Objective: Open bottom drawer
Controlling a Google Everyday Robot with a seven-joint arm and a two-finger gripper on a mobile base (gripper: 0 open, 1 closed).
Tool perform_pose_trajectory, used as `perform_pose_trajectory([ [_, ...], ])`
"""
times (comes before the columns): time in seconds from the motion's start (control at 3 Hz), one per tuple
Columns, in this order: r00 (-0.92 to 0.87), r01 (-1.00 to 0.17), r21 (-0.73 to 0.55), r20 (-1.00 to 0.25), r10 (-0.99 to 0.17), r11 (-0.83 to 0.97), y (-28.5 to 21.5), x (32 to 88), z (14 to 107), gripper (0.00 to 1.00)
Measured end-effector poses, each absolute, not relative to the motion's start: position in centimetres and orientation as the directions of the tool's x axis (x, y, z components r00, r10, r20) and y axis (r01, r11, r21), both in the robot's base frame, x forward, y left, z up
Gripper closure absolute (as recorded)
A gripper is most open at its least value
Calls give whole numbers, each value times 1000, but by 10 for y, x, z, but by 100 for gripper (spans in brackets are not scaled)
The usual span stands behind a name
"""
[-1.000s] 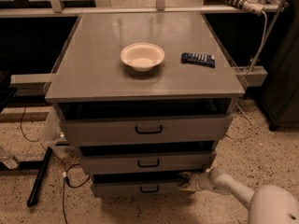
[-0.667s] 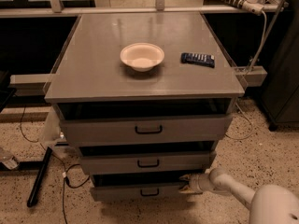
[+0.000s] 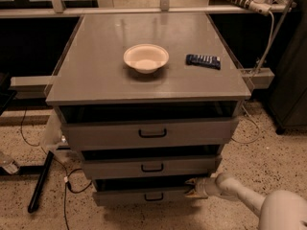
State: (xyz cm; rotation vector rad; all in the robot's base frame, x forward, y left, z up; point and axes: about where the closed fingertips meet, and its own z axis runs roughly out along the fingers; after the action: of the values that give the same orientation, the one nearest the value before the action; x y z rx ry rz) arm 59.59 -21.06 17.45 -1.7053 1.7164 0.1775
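Note:
The bottom drawer is the lowest, narrowest grey front of a three-drawer cabinet, with a small black loop handle. It stands slightly out, with a dark gap above its front. My gripper is on a white arm coming in from the lower right. It sits at the drawer's right end, against the top right corner of the front panel, well to the right of the handle.
The middle drawer and the widest top drawer sit above. On the cabinet top are a cream bowl and a dark remote-like object. Cables and a black bar lie on the speckled floor at left.

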Motion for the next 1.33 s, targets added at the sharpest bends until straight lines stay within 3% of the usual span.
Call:
perform_pose_trajectory([
  [1.0,86,-933,-333,-569,-818,134,-214,587,167,12],
  [1.33,60,-950,-287,-552,-832,122,-246,534,160,15],
])
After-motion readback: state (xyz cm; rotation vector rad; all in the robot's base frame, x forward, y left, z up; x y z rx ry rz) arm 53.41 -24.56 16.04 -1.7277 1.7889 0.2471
